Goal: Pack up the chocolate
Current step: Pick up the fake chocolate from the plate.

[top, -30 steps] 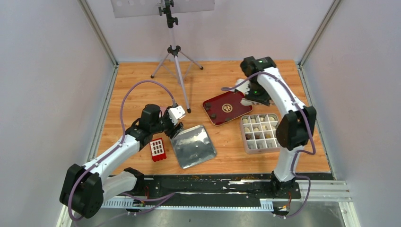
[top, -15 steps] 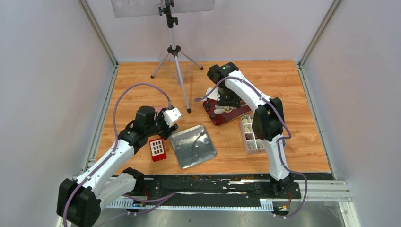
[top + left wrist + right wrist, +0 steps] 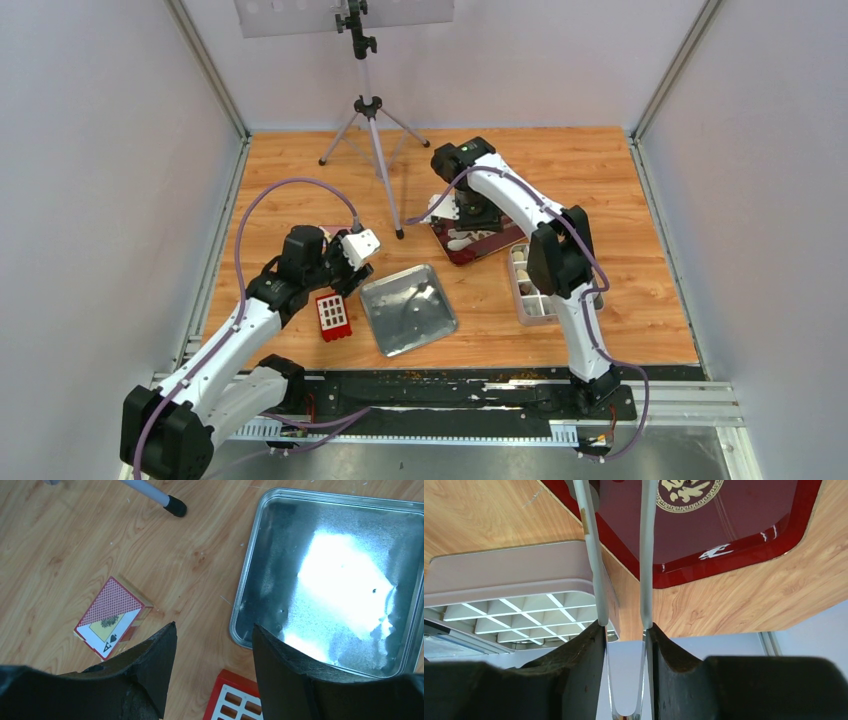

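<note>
My right gripper (image 3: 466,214) hangs over the left part of the dark red lacquer tray (image 3: 492,243), shut on a pair of metal tongs (image 3: 644,555). The tongs' two blades run up between the jaws, and their tips are out of the wrist view. The white divided box (image 3: 522,300) lies to the right, mostly under my right arm. The chocolate is too small to pick out, and the arm covers most of the tray and box. My left gripper (image 3: 214,627) is open over bare wood beside the steel tray (image 3: 260,570), holding nothing.
A small red block with white squares (image 3: 333,315) lies just below the left gripper. A deck of playing cards (image 3: 111,616) sits behind it. A tripod (image 3: 371,130) stands at the back, one foot (image 3: 175,506) close to the steel tray.
My right arm has swung left from the back right of the red tray to over its left part. The left gripper has drifted slightly left.
</note>
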Available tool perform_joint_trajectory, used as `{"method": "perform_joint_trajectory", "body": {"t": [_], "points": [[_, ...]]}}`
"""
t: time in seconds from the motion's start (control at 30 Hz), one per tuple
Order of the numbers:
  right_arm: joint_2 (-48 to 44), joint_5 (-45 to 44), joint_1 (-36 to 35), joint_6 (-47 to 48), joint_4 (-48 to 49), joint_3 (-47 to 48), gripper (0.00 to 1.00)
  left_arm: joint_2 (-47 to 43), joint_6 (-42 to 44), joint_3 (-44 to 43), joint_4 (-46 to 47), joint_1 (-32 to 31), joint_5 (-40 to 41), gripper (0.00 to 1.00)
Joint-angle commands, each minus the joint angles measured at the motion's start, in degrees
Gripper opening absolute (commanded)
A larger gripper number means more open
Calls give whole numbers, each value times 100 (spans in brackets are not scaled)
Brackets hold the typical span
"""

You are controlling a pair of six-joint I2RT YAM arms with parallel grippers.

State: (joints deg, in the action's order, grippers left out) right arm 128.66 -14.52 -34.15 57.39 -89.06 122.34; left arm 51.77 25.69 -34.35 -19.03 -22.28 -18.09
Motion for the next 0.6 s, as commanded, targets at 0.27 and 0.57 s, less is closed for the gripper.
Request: {"method": "perform_joint_trajectory", "body": {"t": [0.27, 0.57], "points": [[471, 186, -92, 311, -14, 418, 36, 6, -62, -92, 165, 82, -179, 65], [399, -28, -119, 269, -144, 529, 14, 30, -95, -68, 223, 93, -241, 65]]}}
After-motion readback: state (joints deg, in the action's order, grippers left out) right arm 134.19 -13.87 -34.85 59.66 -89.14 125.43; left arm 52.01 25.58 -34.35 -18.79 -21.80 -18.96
